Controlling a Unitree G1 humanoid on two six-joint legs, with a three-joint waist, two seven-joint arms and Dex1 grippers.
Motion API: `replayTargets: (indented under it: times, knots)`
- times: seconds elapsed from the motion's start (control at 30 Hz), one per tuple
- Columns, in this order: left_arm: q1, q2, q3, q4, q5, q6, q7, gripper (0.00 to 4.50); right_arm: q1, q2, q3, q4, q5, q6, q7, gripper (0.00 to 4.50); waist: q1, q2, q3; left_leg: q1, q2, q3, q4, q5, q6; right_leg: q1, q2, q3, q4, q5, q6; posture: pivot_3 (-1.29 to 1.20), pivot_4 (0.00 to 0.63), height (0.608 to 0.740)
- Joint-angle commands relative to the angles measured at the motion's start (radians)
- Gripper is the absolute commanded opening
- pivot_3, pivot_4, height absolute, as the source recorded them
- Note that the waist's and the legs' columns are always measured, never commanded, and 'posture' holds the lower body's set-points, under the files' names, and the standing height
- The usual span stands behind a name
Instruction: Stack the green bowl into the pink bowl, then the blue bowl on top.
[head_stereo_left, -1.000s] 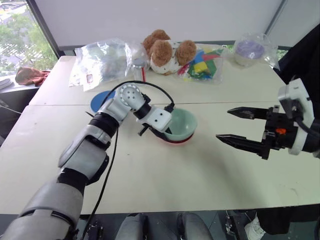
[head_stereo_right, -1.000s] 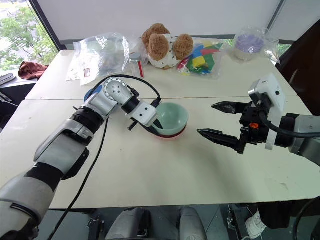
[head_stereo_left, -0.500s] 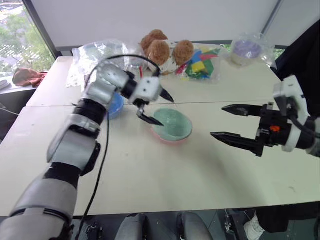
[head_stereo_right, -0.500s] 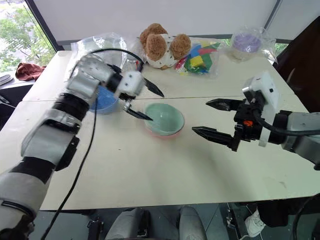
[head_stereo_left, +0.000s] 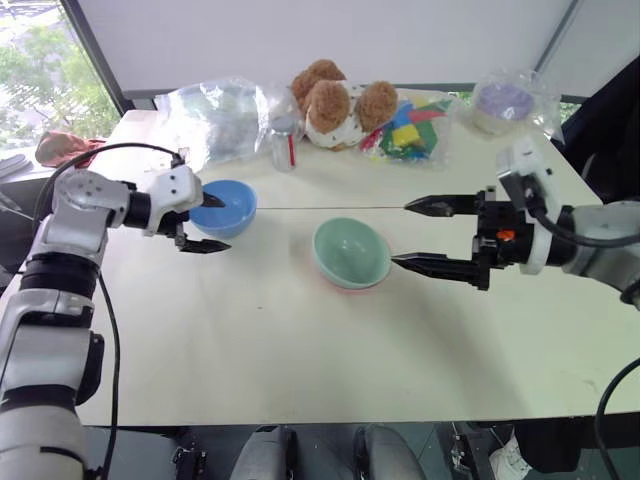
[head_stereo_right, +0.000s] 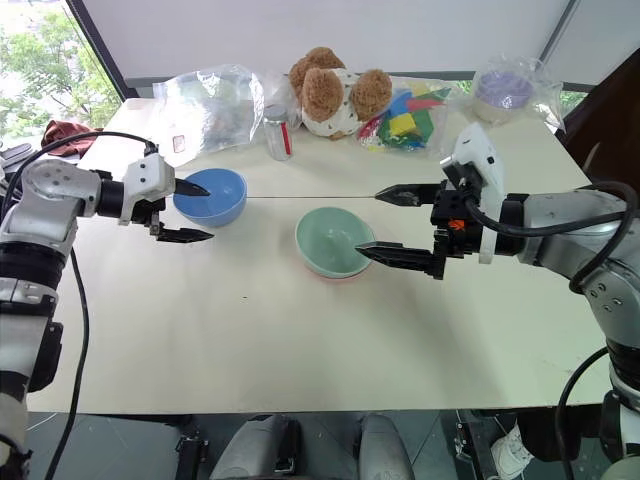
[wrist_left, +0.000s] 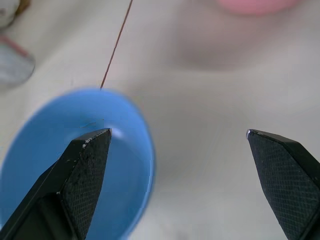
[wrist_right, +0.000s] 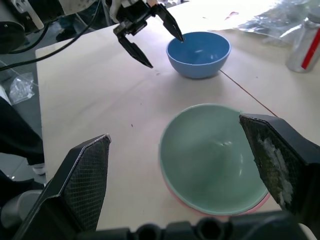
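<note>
1. At the middle of the white table (head_stereo_right: 300, 340), just on my side of its seam: the small round pale mint-green plastic bowl (head_stereo_right: 334, 240), nested upright inside the small round light pink plastic bowl (head_stereo_left: 340, 283), of which only a thin rim shows beneath.
2. Toward the table's left edge, touching the seam on its near side: the small round sky-blue plastic bowl (head_stereo_right: 210, 196), upright, empty, well apart from the nested pair.
3. At the blue bowl's left side: my left gripper (head_stereo_right: 186, 211), jaws spread wide, holding nothing. One black fingertip (wrist_left: 92, 150) lies over the bowl's rim, the other over bare tabletop on the near side; I cannot tell whether either touches the bowl.
4. At the right of the nested pair: my right gripper (head_stereo_right: 384, 224), jaws spread wide, empty, pointing across the table toward the green bowl. The nearer fingertip lies just beside that bowl's right rim.
5. Along the far edge, left to right: crumpled clear plastic bags (head_stereo_right: 215, 100), a small clear bottle with a red stripe (head_stereo_right: 277, 133), a brown-and-white plush toy (head_stereo_right: 335, 100), a bag of coloured blocks (head_stereo_right: 405, 120), a bagged purple item (head_stereo_right: 505, 90).
</note>
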Motion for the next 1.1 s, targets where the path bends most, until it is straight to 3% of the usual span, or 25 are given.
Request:
replayTargets:
  times: [0.03, 0.23, 0.33, 0.57, 0.77, 0.97, 1.1]
  knots:
    - [-0.028, -0.024, 0.009, 0.098, 0.042, -0.043, 0.078, 4.46, -0.031, -0.002, -0.005, 0.006, -0.021, -0.025, 0.022, 4.50, -0.002, 0.000, 0.000, 0.000, 0.000, 0.000, 0.000, 0.000, 0.000, 0.000, 0.000, 0.000, 0.000, 0.000, 0.000, 0.00, 0.150, 0.740]
    - [-0.068, -0.067, -0.004, 0.239, 0.098, -0.096, 0.119, 4.46, -0.037, -0.017, -0.023, 0.000, -0.012, -0.009, 0.035, 4.50, -0.006, -0.001, 0.000, 0.000, 0.000, 0.001, -0.001, 0.000, -0.001, -0.002, 0.001, 0.000, 0.001, 0.000, 0.000, 0.00, 0.150, 0.740]
    - [-0.087, -0.085, -0.012, 0.302, 0.125, -0.116, 0.149, 3.73, -0.026, -0.040, -0.053, -0.014, 0.002, 0.006, 0.039, 4.50, -0.007, 0.000, 0.000, 0.000, 0.000, 0.002, -0.001, 0.000, -0.001, -0.003, 0.001, 0.000, 0.001, 0.000, 0.000, 0.00, 0.150, 0.740]
    - [-0.128, -0.105, -0.002, 0.345, 0.134, -0.143, 0.131, 0.03, -0.001, -0.069, -0.113, -0.012, 0.013, 0.010, 0.053, 4.50, -0.004, -0.001, 0.000, 0.000, 0.001, 0.002, -0.001, 0.000, 0.000, -0.003, 0.001, 0.000, 0.001, 0.000, 0.001, 0.00, 0.150, 0.740]
    - [-0.186, -0.138, 0.011, 0.280, 0.097, -0.154, 0.009, 0.03, 0.060, -0.106, -0.209, -0.009, 0.025, 0.019, 0.069, 4.50, -0.004, -0.001, 0.000, 0.000, 0.000, 0.002, -0.001, 0.000, -0.001, -0.002, 0.000, 0.000, 0.001, 0.000, 0.001, 0.00, 0.150, 0.740]
    - [-0.274, -0.246, 0.017, 0.089, -0.016, -0.087, -0.210, 0.03, 0.188, -0.149, -0.343, -0.016, 0.004, 0.039, 0.065, 4.50, 0.000, -0.002, 0.000, -0.004, 0.000, 0.001, 0.000, 0.002, -0.004, -0.003, 0.000, -0.001, 0.001, 0.001, 0.002, 0.00, 0.150, 0.740]
    - [-0.312, -0.297, -0.082, -0.050, -0.139, -0.018, -0.257, 0.03, 0.247, -0.159, -0.410, -0.032, -0.001, 0.044, 0.054, 4.50, -0.008, -0.001, -0.001, -0.004, 0.000, 0.001, 0.000, 0.002, -0.004, -0.003, 0.000, 0.000, 0.000, 0.002, 0.003, 0.00, 0.150, 0.740]
